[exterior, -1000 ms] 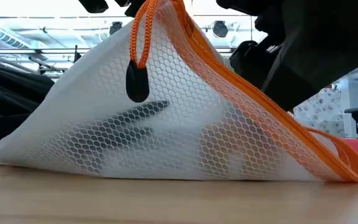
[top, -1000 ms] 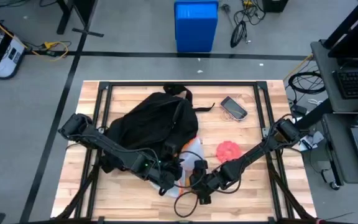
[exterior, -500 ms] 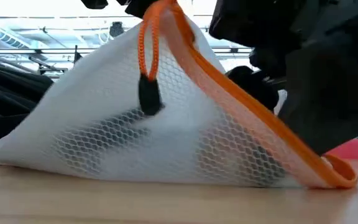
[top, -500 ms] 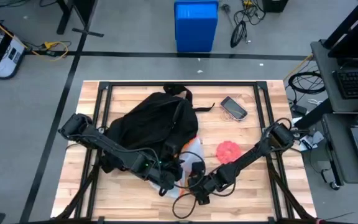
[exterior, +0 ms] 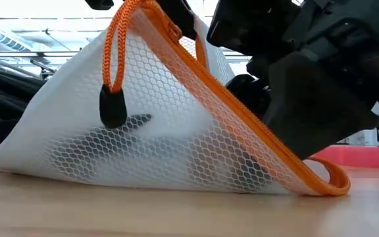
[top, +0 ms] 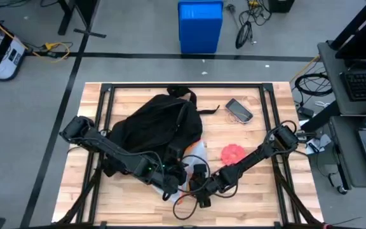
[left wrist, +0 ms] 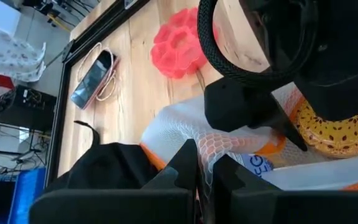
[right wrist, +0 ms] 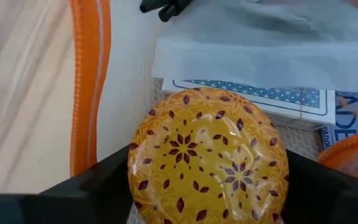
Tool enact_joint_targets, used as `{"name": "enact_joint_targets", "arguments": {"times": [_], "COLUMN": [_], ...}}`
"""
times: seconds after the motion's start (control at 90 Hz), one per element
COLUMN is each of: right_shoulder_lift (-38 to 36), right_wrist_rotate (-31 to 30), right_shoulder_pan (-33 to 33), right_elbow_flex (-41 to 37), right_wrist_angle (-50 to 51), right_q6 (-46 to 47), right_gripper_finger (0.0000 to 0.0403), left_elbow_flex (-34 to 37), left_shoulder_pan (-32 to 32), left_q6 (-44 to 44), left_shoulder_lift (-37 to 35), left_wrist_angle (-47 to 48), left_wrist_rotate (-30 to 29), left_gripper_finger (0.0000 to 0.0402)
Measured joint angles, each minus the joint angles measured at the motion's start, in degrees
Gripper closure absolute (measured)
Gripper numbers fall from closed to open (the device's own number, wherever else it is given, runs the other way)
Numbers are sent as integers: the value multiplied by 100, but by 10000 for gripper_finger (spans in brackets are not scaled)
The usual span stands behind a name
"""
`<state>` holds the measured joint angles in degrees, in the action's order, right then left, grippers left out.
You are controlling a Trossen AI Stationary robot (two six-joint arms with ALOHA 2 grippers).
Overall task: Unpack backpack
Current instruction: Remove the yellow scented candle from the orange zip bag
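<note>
Pinching the mesh pouch [left wrist: 229, 146] beside the backpack [top: 154, 124], left tool [left wrist: 197, 171] is clamped on netting; right tool [right wrist: 207, 186] seemingly grips the yellow disc [right wrist: 209, 155].

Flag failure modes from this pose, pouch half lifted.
1. The left tool pinches only a fold of the mesh pouch; the thin grip could slip or tear.
2. The right tool holds the yellow patterned disc by its edges at the pouch mouth; it could pop free.
3. Both arms crowd the front edge beside the backpack; collision likely.
</note>
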<state>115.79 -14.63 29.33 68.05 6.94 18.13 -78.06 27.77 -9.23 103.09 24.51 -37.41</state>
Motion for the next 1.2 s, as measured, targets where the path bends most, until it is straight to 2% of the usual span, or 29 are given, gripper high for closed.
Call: {"name": "enact_joint_targets", "arguments": {"times": [0.133, 0.344, 0.578, 0.789, 1.2], "right_shoulder_lift": [0, 13, 11, 2, -9], "right_wrist_rotate": [25, 144, 146, 141, 162], "right_shoulder_pan": [0, 6, 172, 384, 709], "right_elbow_flex": [0, 396, 1199, 1673, 2215], "right_wrist_angle": [-16, 361, 1725, 2653, 3072], "right_q6": [4, 23, 164, 560, 898], "right_gripper_finger": [123, 102, 118, 109, 111], "left_elbow_flex": [0, 0, 0, 0, 0], "left_shoulder_pan": [2, 0, 2, 0, 1], "left_q6": [13, 12, 38, 41, 47], "left_shoulder_lift": [0, 0, 0, 0, -2], "left_wrist_angle": [1, -5, -3, 14, 56], "left_wrist_rotate": [0, -7, -7, -7, -7], "left_gripper_finger": [402, 402, 402, 402, 402]}}
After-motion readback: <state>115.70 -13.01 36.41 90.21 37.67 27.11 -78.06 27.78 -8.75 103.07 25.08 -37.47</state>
